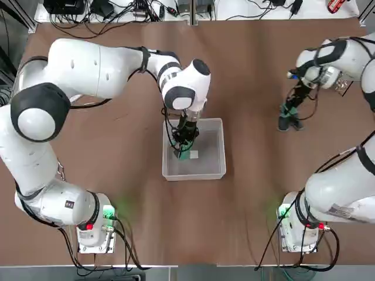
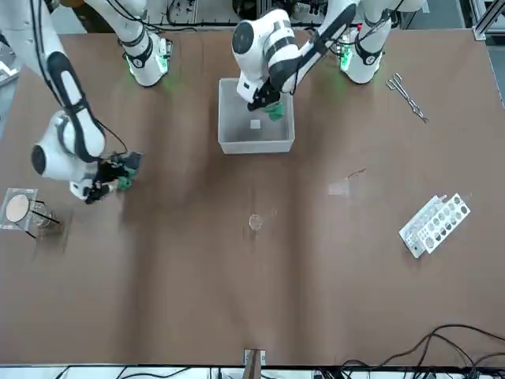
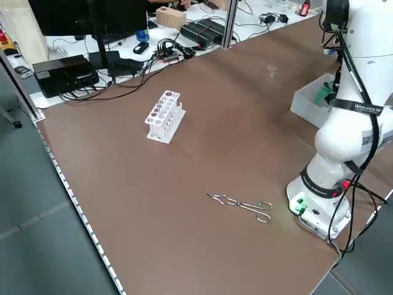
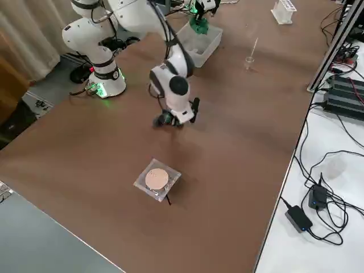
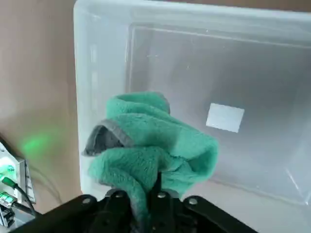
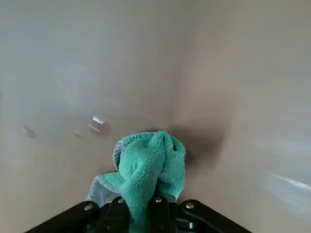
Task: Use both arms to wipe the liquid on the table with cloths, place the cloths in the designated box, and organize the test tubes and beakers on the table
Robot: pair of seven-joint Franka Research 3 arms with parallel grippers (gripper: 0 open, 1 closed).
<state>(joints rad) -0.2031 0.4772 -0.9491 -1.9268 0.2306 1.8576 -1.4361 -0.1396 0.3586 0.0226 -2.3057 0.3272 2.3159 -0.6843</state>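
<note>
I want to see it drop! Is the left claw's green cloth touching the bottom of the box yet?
Apart. In the left wrist view the green cloth, pinched in the left claw, hangs above the box, its floor and white label plainly lower down.

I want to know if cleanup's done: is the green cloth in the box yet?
Not yet. The left gripper holds the green cloth bunched just above the box.

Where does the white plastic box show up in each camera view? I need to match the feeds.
Top: box at centre.
Front: upper centre.
Left side: right edge, partly behind the arm.
Right side: top centre.
Left wrist: fills the frame.
Right wrist: not in it.
Shared landmark: the green cloth the left gripper holds over it.
</note>
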